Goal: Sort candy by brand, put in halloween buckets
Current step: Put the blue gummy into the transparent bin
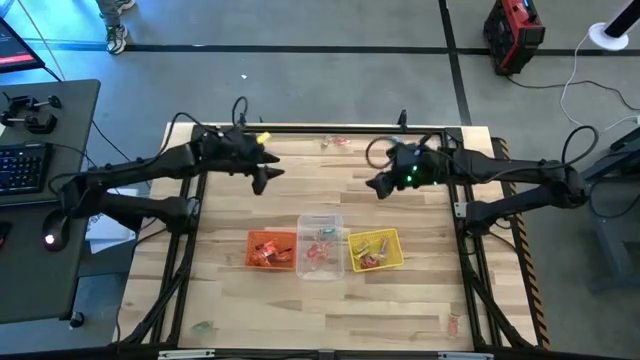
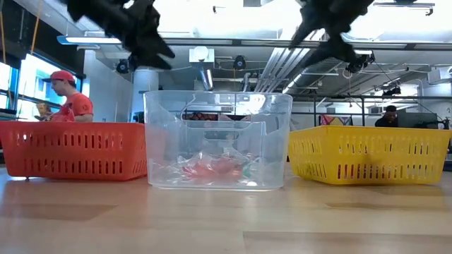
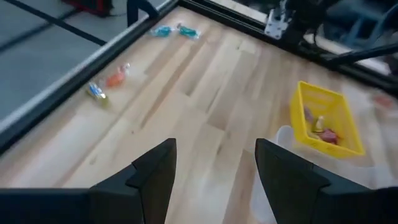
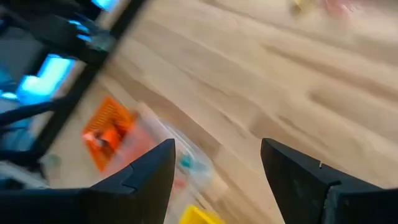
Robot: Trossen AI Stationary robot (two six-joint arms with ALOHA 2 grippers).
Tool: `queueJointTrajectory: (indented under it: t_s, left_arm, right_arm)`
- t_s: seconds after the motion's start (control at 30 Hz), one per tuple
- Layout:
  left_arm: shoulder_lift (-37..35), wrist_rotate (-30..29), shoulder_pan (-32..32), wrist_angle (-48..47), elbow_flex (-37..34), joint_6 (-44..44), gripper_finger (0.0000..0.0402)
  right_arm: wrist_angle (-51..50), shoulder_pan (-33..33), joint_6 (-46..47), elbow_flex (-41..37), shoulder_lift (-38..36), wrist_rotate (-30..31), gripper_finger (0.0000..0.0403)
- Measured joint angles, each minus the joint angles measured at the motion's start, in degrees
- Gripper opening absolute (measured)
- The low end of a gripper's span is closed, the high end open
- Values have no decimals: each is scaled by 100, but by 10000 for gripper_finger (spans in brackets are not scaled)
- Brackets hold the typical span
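Three small tubs stand in a row near the table's middle: orange [image 1: 270, 250], clear [image 1: 320, 245] and yellow [image 1: 375, 250], each with a few wrapped candies inside. My left gripper [image 1: 268, 178] hovers open, above and beyond the orange tub, holding nothing. My right gripper [image 1: 378, 187] hovers open beyond the yellow tub, also holding nothing. In the left wrist view, the open left gripper [image 3: 214, 146] has an orange candy [image 3: 118, 76] and teal candies [image 3: 174, 30] lying loose on the wood ahead of it. In the right wrist view, the right gripper [image 4: 217, 146] looks across bare wood, with the orange tub [image 4: 109, 130] off to the left.
Loose candies lie by the far edge [image 1: 335, 142], at the near left [image 1: 203, 327] and at the near right [image 1: 452, 322]. A black frame rail [image 1: 330, 128] rims the table. Bare wood lies between the grippers and the tubs. A person in red [image 2: 67, 102] sits in the room beyond.
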Motion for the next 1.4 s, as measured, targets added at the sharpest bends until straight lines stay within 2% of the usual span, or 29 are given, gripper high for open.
queueJointTrajectory:
  t_s: [0.07,0.17,0.3,0.4,0.47,0.67,0.83,0.93,1.03,1.3,1.4]
  left_arm:
    - [-69,485,323,334,-336,-142,209]
    - [-84,883,566,949,-810,-463,209]
    - [-61,907,617,1914,-1279,-927,209]
    - [-51,905,614,2339,-1411,-1346,209]
    - [-53,880,615,2517,-1422,-1464,209]
    - [-53,732,663,2581,-1423,-1538,209]
    - [-53,384,728,2583,-1426,-2145,209]
    - [-53,27,726,2581,-1426,-2477,209]
    - [-53,-36,726,2583,-1426,-2578,209]
    - [-53,-332,759,2583,-1426,-2392,209]
    - [-53,-330,810,2581,-1426,-2274,209]
  right_arm:
    - [-408,190,428,-1,1,271,231]
    - [-945,399,1345,-1,1,769,231]
    - [-1647,366,2551,-1,103,1706,231]
    - [-1952,-156,2646,-1,309,1947,231]
    - [-1945,-737,2263,-1,519,1819,231]
    - [-1447,-2702,193,-1,1519,1224,231]
    - [-1202,-3834,-1152,-1,2565,951,231]
    - [-1027,-4165,-1743,-1,3067,582,231]
    - [-942,-4272,-2098,-3,3428,173,231]
    - [-771,-4274,-2025,13,3742,233,229]
    - [-793,-4269,-2060,15,3750,249,203]
